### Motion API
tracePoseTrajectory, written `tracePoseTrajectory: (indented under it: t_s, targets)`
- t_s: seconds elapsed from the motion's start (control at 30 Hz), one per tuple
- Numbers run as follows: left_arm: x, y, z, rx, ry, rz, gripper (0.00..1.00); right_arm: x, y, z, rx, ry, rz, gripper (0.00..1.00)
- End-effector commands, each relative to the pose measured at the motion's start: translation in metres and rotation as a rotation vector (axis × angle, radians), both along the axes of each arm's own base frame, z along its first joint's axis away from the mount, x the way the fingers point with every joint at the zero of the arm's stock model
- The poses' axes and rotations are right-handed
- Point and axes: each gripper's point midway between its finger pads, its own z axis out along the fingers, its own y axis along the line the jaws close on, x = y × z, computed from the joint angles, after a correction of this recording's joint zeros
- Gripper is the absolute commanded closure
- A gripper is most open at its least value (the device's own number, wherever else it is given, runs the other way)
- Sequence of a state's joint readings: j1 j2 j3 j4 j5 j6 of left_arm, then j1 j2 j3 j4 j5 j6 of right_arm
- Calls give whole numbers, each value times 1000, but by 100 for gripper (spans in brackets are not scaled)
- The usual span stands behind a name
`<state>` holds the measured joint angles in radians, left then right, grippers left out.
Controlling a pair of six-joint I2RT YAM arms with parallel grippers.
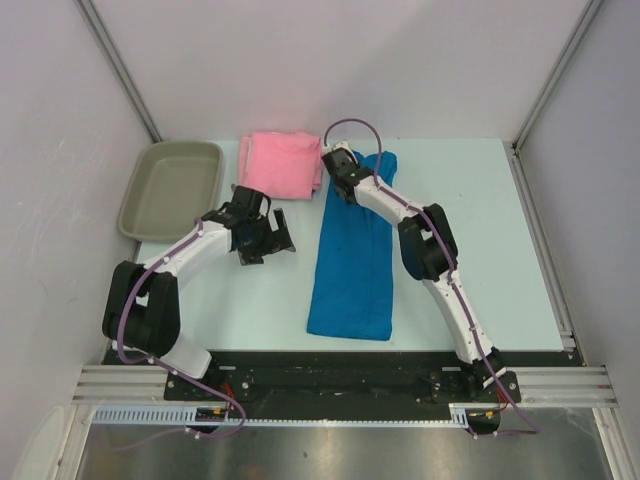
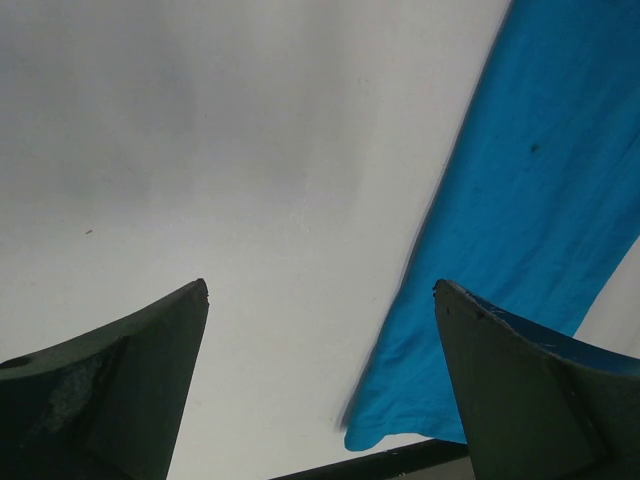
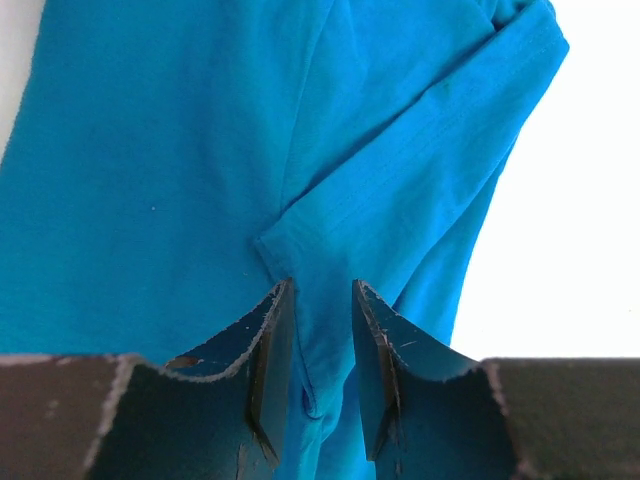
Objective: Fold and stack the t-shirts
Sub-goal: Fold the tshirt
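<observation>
You are poising part-open right gripper over far end of blue shirt [image 1: 350, 270], left gripper [image 1: 266, 240] gaping empty beside it; likely folding it nearward next.

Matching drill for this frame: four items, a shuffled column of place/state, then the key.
1. pink t-shirt
2. blue t-shirt
3. left gripper
4. right gripper

A. part open over blue cloth at its far end
B. folded, beside the tray
C. open, holding nothing
D. laid out as a long strip

Pairs: 1-B, 2-D, 3-C, 4-A
</observation>
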<state>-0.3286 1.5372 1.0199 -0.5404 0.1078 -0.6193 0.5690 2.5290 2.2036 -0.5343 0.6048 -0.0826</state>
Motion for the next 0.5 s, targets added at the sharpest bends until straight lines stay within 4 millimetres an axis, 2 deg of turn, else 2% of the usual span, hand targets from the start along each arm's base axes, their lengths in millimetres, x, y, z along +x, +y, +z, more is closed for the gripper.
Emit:
tracePoseTrajectory:
  t_s: [0.0, 0.47]
  targets:
    - [2, 3, 3, 5, -22, -5, 0, 7, 2, 8, 13, -28, -10, 66]
    - [1, 2, 0, 1, -15, -7, 0, 3, 15, 16, 19, -36, 19, 66]
